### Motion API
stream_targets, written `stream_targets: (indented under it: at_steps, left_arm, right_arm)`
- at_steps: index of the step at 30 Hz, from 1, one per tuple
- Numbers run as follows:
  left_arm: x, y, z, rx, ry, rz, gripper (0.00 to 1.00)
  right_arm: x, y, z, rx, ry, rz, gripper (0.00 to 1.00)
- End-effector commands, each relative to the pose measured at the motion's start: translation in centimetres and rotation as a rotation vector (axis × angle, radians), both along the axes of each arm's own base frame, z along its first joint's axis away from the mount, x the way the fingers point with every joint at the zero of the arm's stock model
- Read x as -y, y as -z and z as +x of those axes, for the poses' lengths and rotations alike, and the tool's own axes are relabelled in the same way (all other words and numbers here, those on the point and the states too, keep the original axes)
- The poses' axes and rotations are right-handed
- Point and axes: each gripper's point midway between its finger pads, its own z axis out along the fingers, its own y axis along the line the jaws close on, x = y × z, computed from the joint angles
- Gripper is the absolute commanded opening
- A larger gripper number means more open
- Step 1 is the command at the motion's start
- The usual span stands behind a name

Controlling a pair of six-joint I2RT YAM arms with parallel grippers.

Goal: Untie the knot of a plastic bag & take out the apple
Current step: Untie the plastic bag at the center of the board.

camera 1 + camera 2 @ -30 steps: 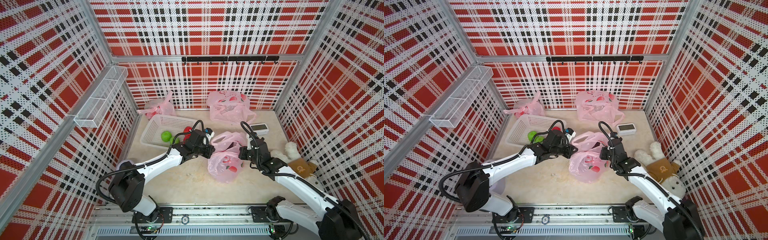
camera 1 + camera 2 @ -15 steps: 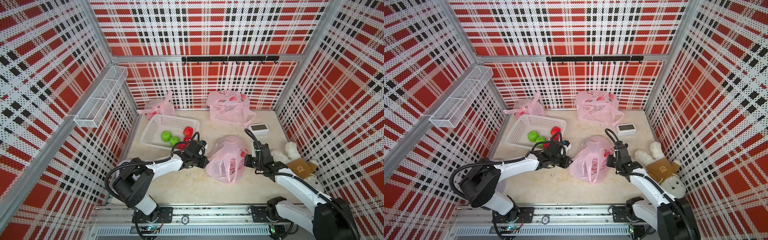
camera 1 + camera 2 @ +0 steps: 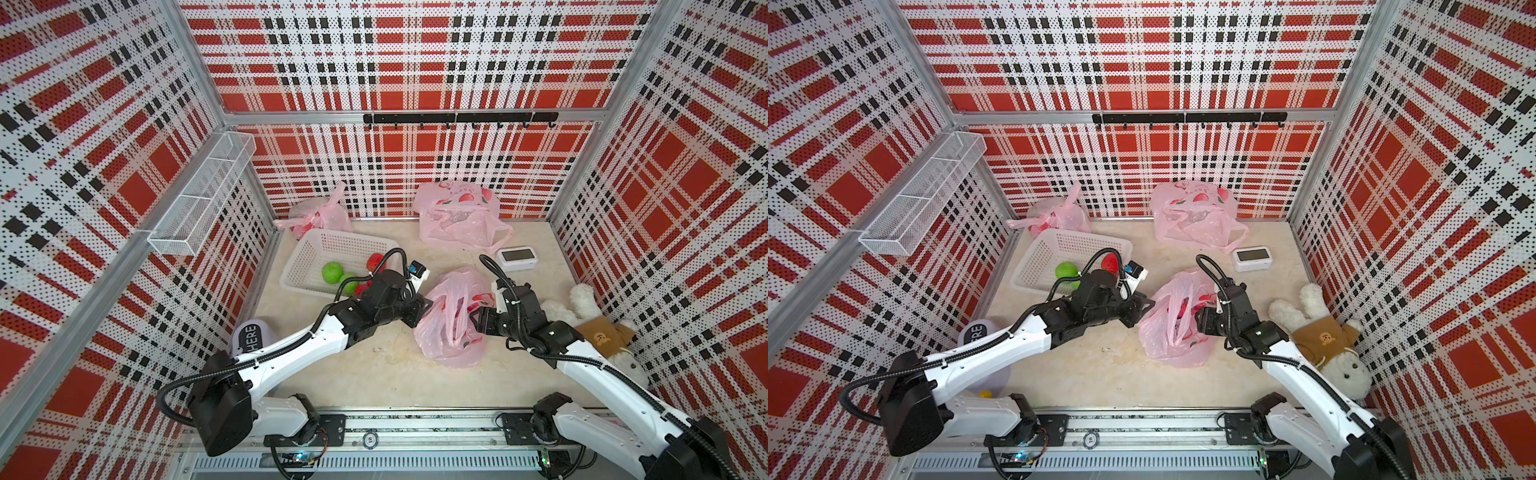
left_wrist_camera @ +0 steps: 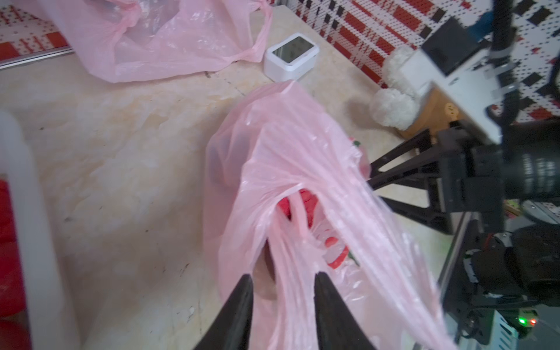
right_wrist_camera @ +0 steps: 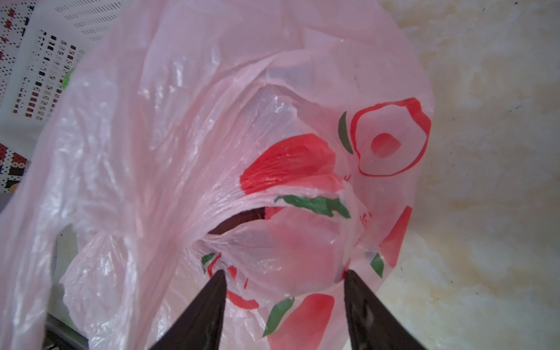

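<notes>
The pink plastic bag [image 3: 451, 332] [image 3: 1173, 336] printed with red fruit lies slumped mid-table between my two arms. Its mouth gapes and I see no knot. Something red, probably the apple [image 4: 306, 201], shows through the mouth. My left gripper [image 3: 424, 309] [image 3: 1146, 307] [image 4: 283, 277] is at the bag's left edge, jaws open, with loose strands of the bag's rim running between them. My right gripper [image 3: 478, 318] [image 3: 1202, 318] [image 5: 285, 275] is at the bag's right side, jaws wide open, with the bag's bulging film [image 5: 272, 251] between the tips.
A white basket [image 3: 316, 253] with green and red fruit stands just behind the left arm. Two more pink bags [image 3: 320, 214] [image 3: 457, 216] lie at the back wall. A small white clock [image 3: 517, 257], a plush bunny [image 3: 598, 328] and a white cup [image 3: 251, 336] lie around.
A second ago both grippers were shut on the bag and pulling it apart. Both have since opened, and the bag has slumped onto the table.
</notes>
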Motion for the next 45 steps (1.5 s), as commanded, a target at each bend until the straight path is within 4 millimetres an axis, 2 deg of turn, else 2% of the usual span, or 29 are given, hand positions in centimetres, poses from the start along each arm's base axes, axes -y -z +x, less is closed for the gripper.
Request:
stream_targets:
  at_steps: [1, 3, 6, 10, 17, 21, 24, 26, 29, 32, 35, 41, 45]
  left_arm:
    - [1.7, 0.9, 0.4, 0.012, 0.023, 0.031, 0.35]
    - [2.5, 2.4, 0.4, -0.029, 0.028, 0.039, 0.34]
    - [3.8, 4.8, -0.7, -0.072, 0.058, 0.069, 0.35]
    - [3.8, 8.2, -2.9, -0.112, 0.071, 0.136, 0.39]
    - [2.8, 13.1, -7.5, -0.182, 0.096, 0.194, 0.43]
    - [2.1, 15.2, -8.6, -0.215, 0.081, 0.207, 0.44]
    - [1.8, 16.3, -8.9, -0.231, 0.079, 0.220, 0.44]
    - [2.0, 16.3, -9.1, -0.236, 0.095, 0.216, 0.44]
    - [2.5, 14.4, -8.7, -0.200, 0.112, 0.188, 0.44]
    - [3.0, 12.4, -7.4, -0.196, 0.111, 0.153, 0.37]
    - [3.1, 10.6, -5.3, -0.217, 0.084, 0.130, 0.33]
    - [4.1, 8.3, -0.8, -0.224, 0.043, 0.072, 0.33]
    - [4.5, 8.2, 2.3, -0.244, 0.006, 0.057, 0.35]
  right_arm:
    - [-1.7, -0.8, 0.0, -0.004, -0.016, 0.082, 0.61]
    - [-2.7, -1.3, 0.5, 0.012, -0.026, 0.137, 0.60]
    - [-4.4, -2.3, 1.8, 0.053, -0.040, 0.243, 0.60]
    - [-6.0, -2.8, 3.9, 0.093, -0.026, 0.344, 0.65]
    - [-6.4, -0.8, 7.1, 0.081, 0.039, 0.304, 0.76]
    - [-6.1, 0.8, 8.1, 0.072, 0.079, 0.268, 0.78]
    - [-5.7, 2.0, 8.2, 0.058, 0.095, 0.242, 0.78]
    - [-5.7, 2.4, 7.8, 0.043, 0.090, 0.234, 0.79]
    - [-6.2, 2.0, 6.5, 0.036, 0.052, 0.214, 0.79]
    - [-6.5, 1.2, 4.8, 0.052, 0.021, 0.155, 0.80]
    - [-6.7, 0.3, 3.1, 0.071, -0.006, 0.113, 0.80]
    - [-6.3, -0.7, 0.3, 0.095, -0.022, 0.031, 0.82]
    - [-6.3, 1.1, -0.8, 0.057, -0.023, 0.016, 0.81]
